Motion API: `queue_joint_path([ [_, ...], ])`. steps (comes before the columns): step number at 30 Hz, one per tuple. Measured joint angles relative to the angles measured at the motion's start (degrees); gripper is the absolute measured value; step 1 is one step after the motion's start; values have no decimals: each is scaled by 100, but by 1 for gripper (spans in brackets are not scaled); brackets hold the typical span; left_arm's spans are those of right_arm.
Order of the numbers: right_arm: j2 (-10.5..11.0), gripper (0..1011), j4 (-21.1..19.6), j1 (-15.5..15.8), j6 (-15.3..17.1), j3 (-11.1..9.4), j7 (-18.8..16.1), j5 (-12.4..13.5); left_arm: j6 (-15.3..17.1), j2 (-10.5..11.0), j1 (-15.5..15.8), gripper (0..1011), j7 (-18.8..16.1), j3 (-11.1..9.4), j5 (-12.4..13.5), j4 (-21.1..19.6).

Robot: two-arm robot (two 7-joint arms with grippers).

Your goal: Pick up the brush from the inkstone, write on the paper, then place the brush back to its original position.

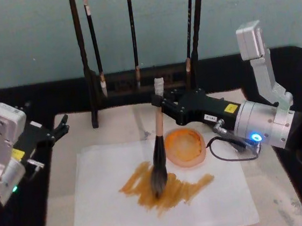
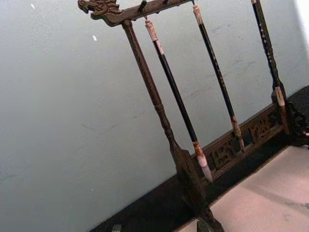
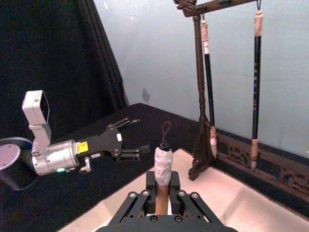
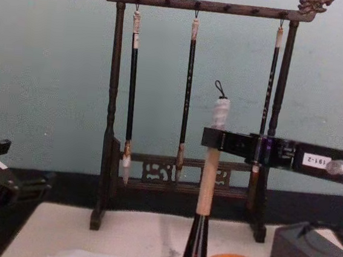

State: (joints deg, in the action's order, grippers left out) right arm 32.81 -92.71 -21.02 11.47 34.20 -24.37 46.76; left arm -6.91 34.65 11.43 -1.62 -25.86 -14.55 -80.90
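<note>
Presently the right gripper [image 1: 159,102] is clenched on the upper handle of the brush [image 1: 158,144]. The brush is upright, its bristles pressed onto the paper [image 1: 106,204] among ochre strokes, just left of the inkstone [image 1: 185,147]. The left gripper [image 1: 62,126] is parked at the mat's left edge, fingers apart and holding nothing. Risks: excess downward pressure may drag or crease the thin paper; a stroke carried rightward may knock the inkstone's rim. Surface: beige mat [image 1: 266,182], grey-smudged, on a black table [image 1: 36,98]. Behind: a dark carved rack [image 1: 137,87] hanging three thin brushes [image 1: 132,34], before a pale teal wall [image 1: 24,40].
</note>
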Motion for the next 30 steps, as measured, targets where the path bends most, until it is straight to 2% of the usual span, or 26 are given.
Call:
queue_joint_path([
  [11, -67, 168, 86, 19, -31, -141, 42, -249, 0, 0, 0, 1010, 0, 0, 0, 0],
  [20, -99, 168, 185, 37, -202, -207, 133, -675, 0, 0, 0, 1010, 0, 0, 0, 0],
  [30, -187, 168, 215, 102, -208, -325, 125, -805, 0, 0, 0, 1010, 0, 0, 0, 0],
])
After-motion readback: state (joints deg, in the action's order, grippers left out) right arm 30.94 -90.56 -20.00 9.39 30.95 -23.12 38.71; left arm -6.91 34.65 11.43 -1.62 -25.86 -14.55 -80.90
